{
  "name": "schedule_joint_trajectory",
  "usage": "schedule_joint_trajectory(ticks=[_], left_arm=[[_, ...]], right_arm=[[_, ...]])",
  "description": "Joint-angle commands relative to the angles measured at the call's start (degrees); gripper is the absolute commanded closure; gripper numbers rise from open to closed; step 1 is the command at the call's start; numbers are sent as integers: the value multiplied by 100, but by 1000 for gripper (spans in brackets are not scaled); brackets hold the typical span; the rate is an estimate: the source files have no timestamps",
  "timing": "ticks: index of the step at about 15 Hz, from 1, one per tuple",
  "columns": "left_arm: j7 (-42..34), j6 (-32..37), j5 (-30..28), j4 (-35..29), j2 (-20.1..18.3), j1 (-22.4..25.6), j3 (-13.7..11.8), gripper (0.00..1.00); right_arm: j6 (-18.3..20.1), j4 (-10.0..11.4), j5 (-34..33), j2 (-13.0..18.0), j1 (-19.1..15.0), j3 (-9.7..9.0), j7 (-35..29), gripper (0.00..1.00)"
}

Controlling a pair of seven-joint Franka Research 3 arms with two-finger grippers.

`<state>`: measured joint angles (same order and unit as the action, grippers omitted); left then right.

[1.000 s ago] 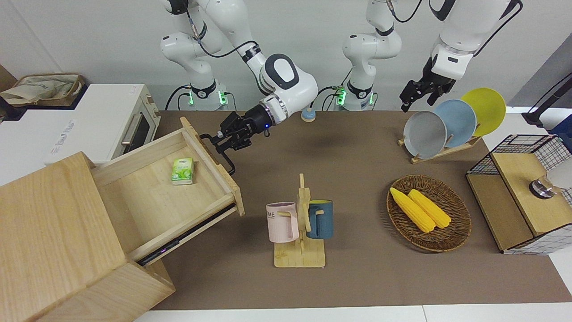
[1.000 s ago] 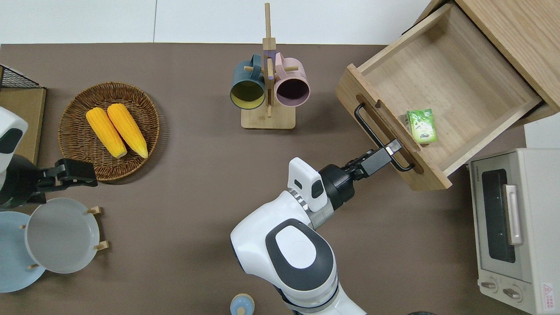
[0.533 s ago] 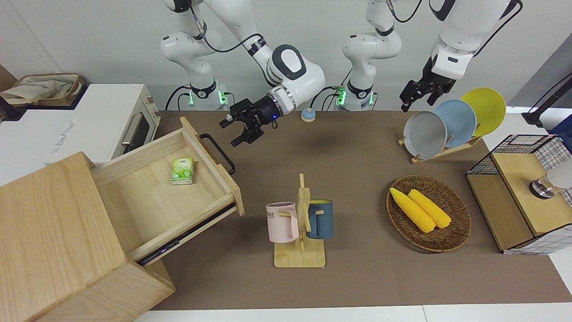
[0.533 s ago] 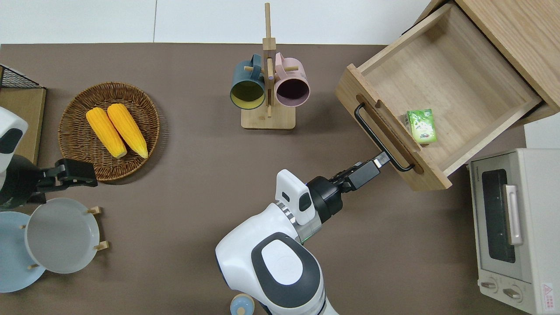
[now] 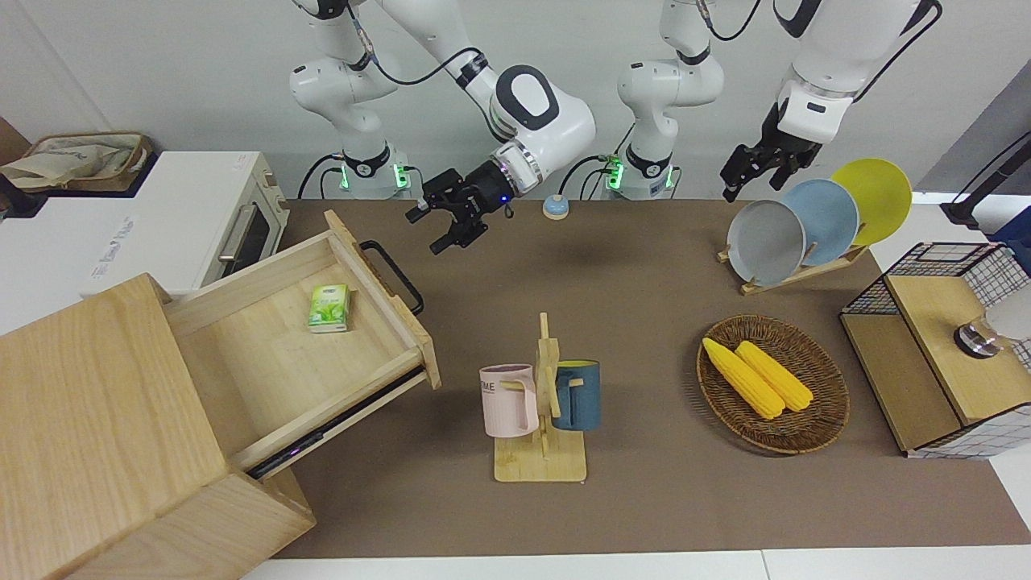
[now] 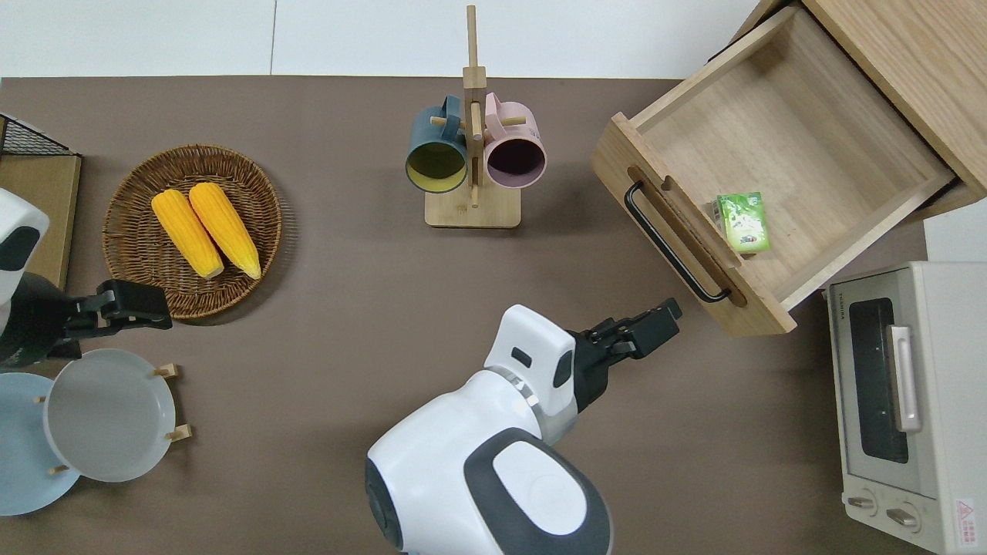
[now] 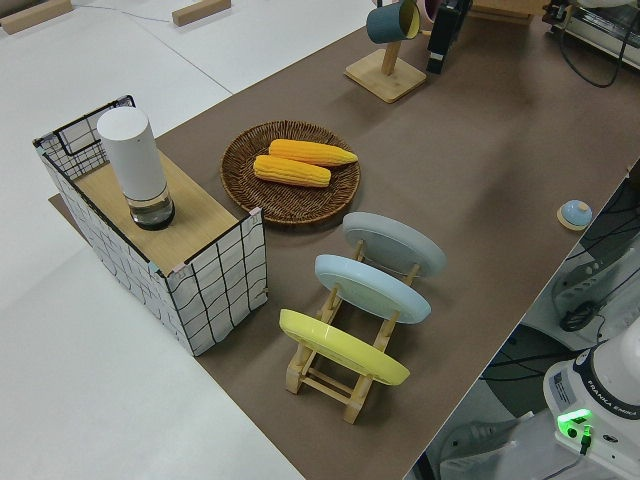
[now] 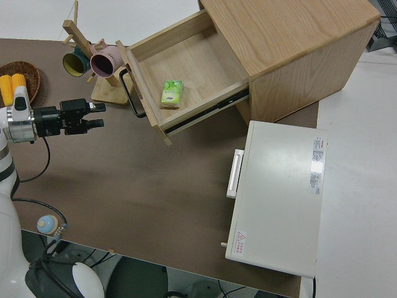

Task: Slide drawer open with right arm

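The light-wood drawer (image 5: pixel 282 362) stands pulled far out of the pale wooden cabinet (image 5: pixel 97 403); it also shows in the overhead view (image 6: pixel 810 131) and the right side view (image 8: pixel 198 62). Its black bar handle (image 5: pixel 392 276) (image 6: pixel 676 242) (image 8: pixel 132 93) is free. A small green box (image 5: pixel 329 308) (image 6: pixel 742 222) lies inside. My right gripper (image 5: pixel 428 231) (image 6: pixel 665 319) (image 8: pixel 98 115) is open and empty, over the brown mat a short way off the handle's end. The left arm (image 5: pixel 805 113) is parked.
A white toaster oven (image 6: pixel 902 401) stands beside the drawer, nearer to the robots. A mug rack (image 6: pixel 472 154) with two mugs, a wicker basket (image 6: pixel 139 177) with corn, a plate rack (image 5: pixel 805 225), a wire-mesh box (image 5: pixel 942 354) and a small blue knob (image 5: pixel 556 207) stand on the mat.
My right gripper let go of the handle, opened, and drew back toward the robots and upward. The drawer stays open where it was.
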<state>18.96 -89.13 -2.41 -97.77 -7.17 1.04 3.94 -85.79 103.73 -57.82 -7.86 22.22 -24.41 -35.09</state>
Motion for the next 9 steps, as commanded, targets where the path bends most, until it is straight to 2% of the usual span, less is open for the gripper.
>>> schedule_joint_trajectory(ticks=[1,3,5,7,8,9], left_arm=[[-51,89,-5,21,-48,-7,-25,7],[-51,89,-5,21,-48,-7,-25,7],[-51,89,-5,21,-48,-7,-25,7],[-51,97,-5,21,-48,-7,-25,7],[-51,89,-5,21,-48,-7,-25,7],[-51,97,-5,21,-48,-7,-25,7]], right_arm=[[-569,-37,1313,653,-428,322,670,11],[-772,-37,1999,838,-656,357,706,11],[-790,-37,2798,1066,-1051,375,810,11],[-782,-72,3746,1347,-1385,593,1353,11],[-738,-150,4221,1427,-1552,708,1652,11],[-685,-395,4617,1445,-1728,761,1890,11]])
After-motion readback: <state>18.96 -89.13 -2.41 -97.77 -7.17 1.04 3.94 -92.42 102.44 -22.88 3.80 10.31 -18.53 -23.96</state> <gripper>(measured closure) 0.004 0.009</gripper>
